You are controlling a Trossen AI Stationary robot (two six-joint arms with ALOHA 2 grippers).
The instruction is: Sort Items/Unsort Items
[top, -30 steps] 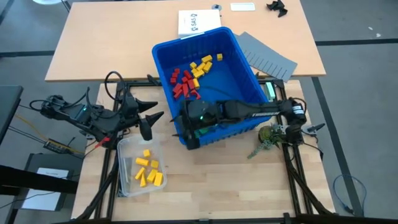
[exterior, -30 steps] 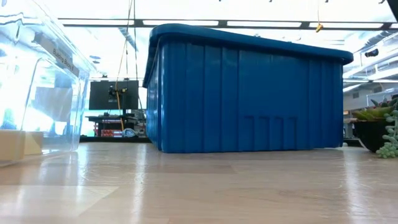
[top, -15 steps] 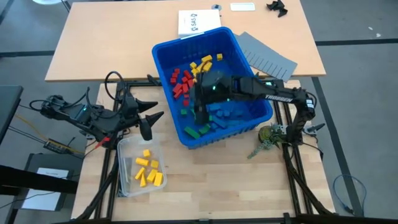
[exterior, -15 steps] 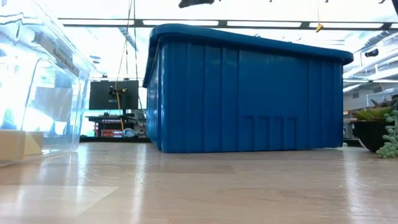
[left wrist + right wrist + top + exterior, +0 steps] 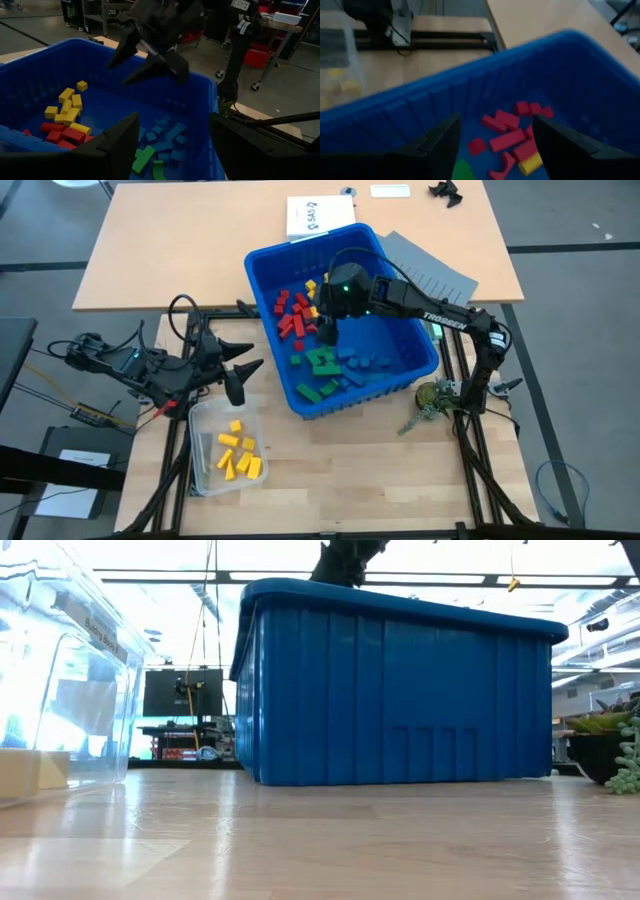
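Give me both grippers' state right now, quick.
Left gripper: jaws open, empty, beside the blue bin.
Right gripper: jaws open, empty, over the red blocks in the bin.

R arm (image 5: 420, 310) stretched fwd, gripper (image 5: 327, 332) down, fingers apart, empty. L gripper (image 5: 243, 370) parked, fingers apart.

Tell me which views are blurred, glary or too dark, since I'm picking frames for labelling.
Right wrist view: soft all over, the red blocks and blue bin smeared. Low view: strong backlight from the bright ceiling, glare on the clear container, the bin's wall dark against it. Left wrist view: dim, its own fingers near-black. High view: evenly lit and sharp.
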